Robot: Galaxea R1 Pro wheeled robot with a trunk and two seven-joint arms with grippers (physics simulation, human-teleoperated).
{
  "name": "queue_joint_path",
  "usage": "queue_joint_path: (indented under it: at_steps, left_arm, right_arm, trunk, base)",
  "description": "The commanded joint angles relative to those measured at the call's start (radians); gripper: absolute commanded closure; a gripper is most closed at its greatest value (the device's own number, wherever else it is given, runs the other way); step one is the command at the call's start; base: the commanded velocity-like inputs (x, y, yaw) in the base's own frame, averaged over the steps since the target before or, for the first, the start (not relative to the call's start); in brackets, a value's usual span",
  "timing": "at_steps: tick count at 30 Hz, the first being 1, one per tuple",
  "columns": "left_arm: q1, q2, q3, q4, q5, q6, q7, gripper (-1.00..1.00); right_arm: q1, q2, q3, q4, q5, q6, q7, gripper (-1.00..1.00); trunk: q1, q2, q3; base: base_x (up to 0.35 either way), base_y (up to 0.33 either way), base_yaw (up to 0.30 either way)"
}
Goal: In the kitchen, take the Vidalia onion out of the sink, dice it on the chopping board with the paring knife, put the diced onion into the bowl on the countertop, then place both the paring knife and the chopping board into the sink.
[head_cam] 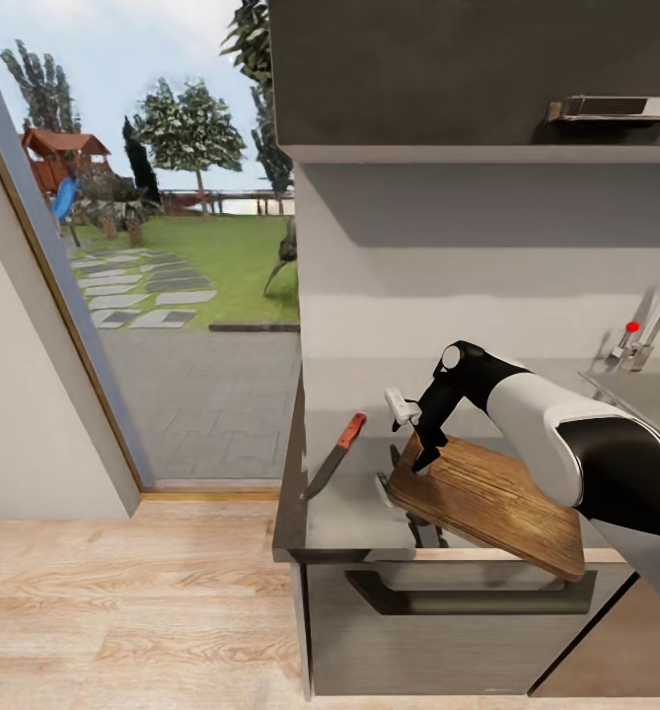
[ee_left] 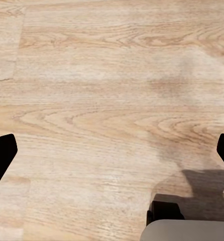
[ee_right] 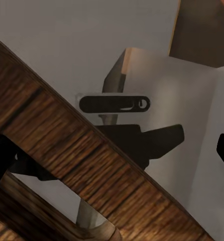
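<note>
In the head view the right hand (head_cam: 420, 449) is at the far left corner of the chopping board (head_cam: 492, 503), its fingers wide open, and the board is tilted, its far left end raised off the worktop (head_cam: 344, 513) while its near right corner juts past the front edge. The paring knife (head_cam: 335, 456) lies flat on the worktop just left of the board, apart from it, red handle pointing far and dark blade pointing near. At far right stand the chrome faucet (head_cam: 650, 330) with its red knob (head_cam: 632, 326) and a strip of the sink (head_cam: 655, 390). The left wrist view adds the pale wooden floor (ee_left: 107, 100), with the left hand's dark fingertips (ee_left: 0, 155) set wide apart at the frame's sides, holding nothing. The right wrist view shows the board's dark grain (ee_right: 87, 155) close up, slanting across grey surfaces and the hand's dark reflection in the worktop.
</note>
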Motion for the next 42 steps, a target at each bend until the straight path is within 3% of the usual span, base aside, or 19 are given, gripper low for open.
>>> queue_joint_path:
  at_steps: [1,32,33,42]
  left_arm:
    - [0.0,0.0,0.001,-0.001,0.0,-0.001,0.001,-1.0]
    - [0.0,0.0,0.002,-0.001,0.0,-0.001,0.001,-1.0]
    - [0.0,0.0,0.002,-0.001,0.0,-0.001,0.001,-1.0]
    - [0.0,0.0,0.001,-0.001,0.0,-0.001,0.001,-1.0]
  right_arm:
    - [0.0,0.0,0.008,-0.001,-0.005,-0.005,0.001,-1.0]
    - [0.024,0.0,0.008,-0.001,-0.003,-0.008,-0.039,-1.0]
    - [0.024,0.0,0.008,-0.001,-0.003,-0.008,-0.039,1.0]
    - [0.024,0.002,0.008,-0.001,-0.003,-0.007,-0.04,1.0]
  trunk:
    - [0.0,0.0,-0.001]
    - [0.0,0.0,-0.017]
    - [0.0,0.0,-0.017]
    - [0.0,0.0,-0.017]
  base:
    - [0.0,0.0,0.0]
    - [0.0,0.0,0.0]
    - [0.0,0.0,0.0]
    - [0.0,0.0,0.0]
